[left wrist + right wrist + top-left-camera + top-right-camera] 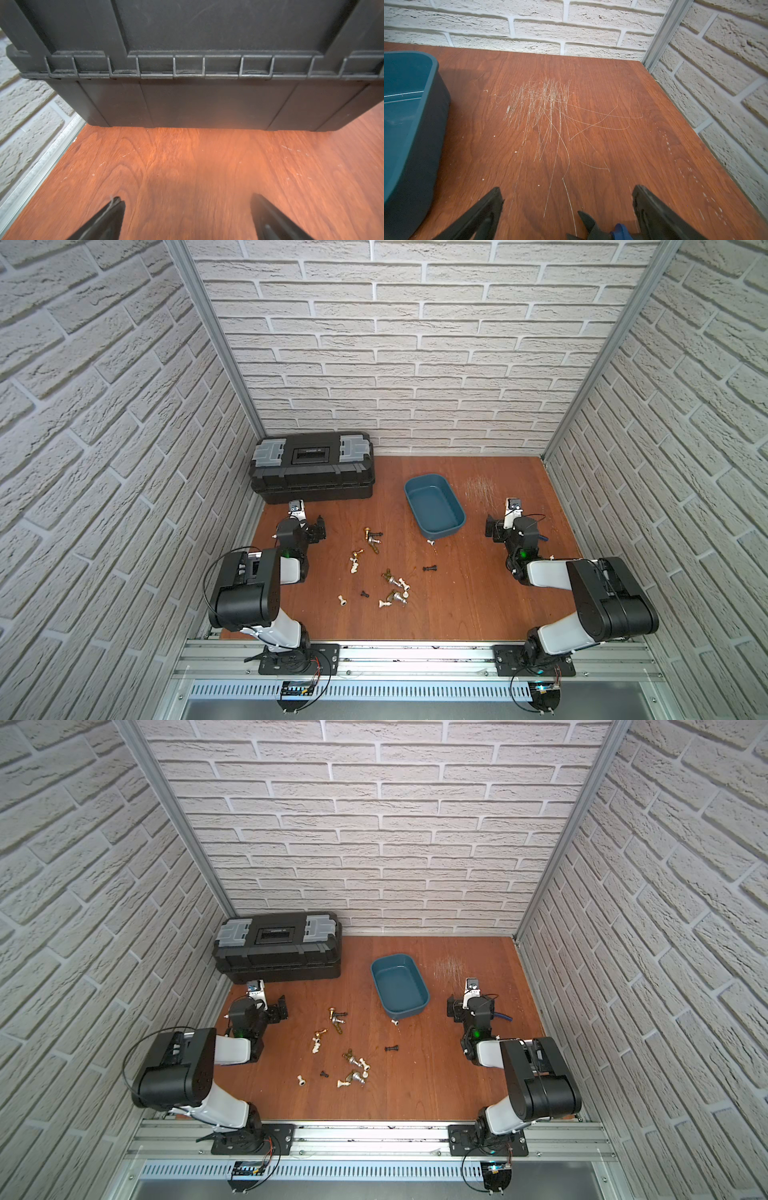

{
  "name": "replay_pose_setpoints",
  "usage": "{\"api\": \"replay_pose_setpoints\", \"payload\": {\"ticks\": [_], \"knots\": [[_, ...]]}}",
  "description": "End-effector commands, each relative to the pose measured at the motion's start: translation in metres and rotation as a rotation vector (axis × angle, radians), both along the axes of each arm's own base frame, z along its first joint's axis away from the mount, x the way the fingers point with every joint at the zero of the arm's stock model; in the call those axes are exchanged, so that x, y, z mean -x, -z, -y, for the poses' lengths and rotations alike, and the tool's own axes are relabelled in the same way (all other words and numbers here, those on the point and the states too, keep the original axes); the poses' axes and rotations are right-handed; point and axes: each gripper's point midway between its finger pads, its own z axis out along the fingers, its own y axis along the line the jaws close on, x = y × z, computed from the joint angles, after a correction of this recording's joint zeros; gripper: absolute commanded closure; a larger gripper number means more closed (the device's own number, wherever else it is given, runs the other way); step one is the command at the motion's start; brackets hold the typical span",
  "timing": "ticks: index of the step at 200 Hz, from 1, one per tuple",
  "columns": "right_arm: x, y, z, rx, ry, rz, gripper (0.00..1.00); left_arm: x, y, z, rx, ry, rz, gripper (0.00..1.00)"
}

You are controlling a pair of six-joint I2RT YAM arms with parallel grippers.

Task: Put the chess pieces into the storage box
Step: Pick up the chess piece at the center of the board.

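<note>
We list, on the bench (478, 605): toolbox (311, 472) at 11 o'clock, against the back wall; storage box (434, 506) at 1 o'clock; chess pieces (391, 578) scattered from centre toward 7 o'clock, one just beside the storage box's near corner.

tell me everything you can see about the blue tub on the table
The storage box is a teal-blue tub of smooth, plastic-looking material, rectangular with rounded corners, low walls and a thick rim, with no lid. It stands upright on the wooden table, turned askew to the table's edges, and it is empty. A small white chess piece lies at its near corner; whether the two touch is unclear. Nothing else touches it.
</note>
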Motion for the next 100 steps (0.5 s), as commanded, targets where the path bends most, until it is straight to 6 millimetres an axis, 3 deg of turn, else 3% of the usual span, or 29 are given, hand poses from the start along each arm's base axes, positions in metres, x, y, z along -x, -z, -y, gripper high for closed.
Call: {"api": "replay_pose_setpoints", "payload": {"ticks": [1,100], "knots": [[-0.0009,-0.0089,0.0024,-0.002,0.012,0.043,0.00,-0.0041,-0.0114,0.0002,-0.020,0.004,0.037,0.02],[-0.0015,-0.0089,0.0023,-0.003,0.011,0.043,0.00,-0.0041,-0.0106,0.0004,-0.021,0.004,0.034,0.02]]}}
